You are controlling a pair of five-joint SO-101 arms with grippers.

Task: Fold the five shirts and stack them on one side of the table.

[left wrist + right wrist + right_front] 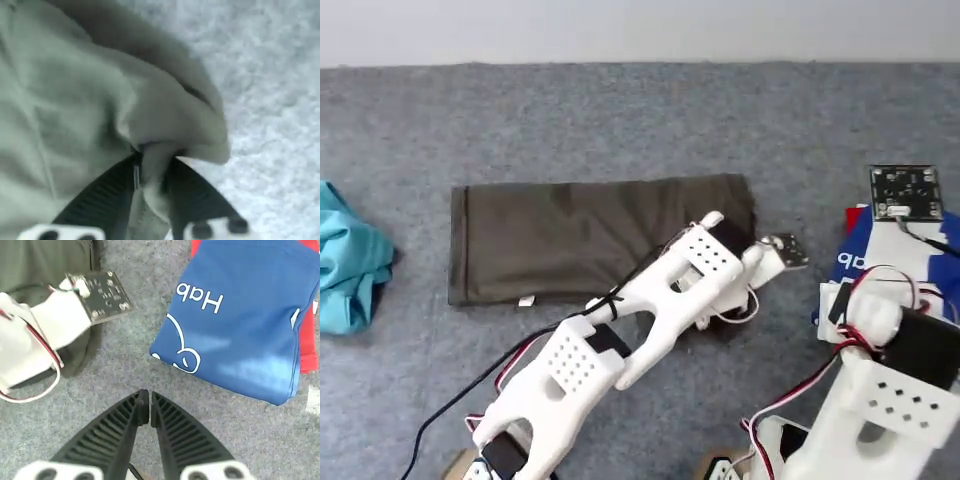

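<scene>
Well, a teal shirt (350, 262) lies left of the olive shirt (570, 240); the left gripper (156, 159) pinches that shirt's front edge toward its right end, a thin bite that could slip mid-fold; further right the right gripper (149, 407) sits clenched on nothing

The red shirt (310, 347) lies mostly hidden beneath the blue shirt (245, 325).
</scene>
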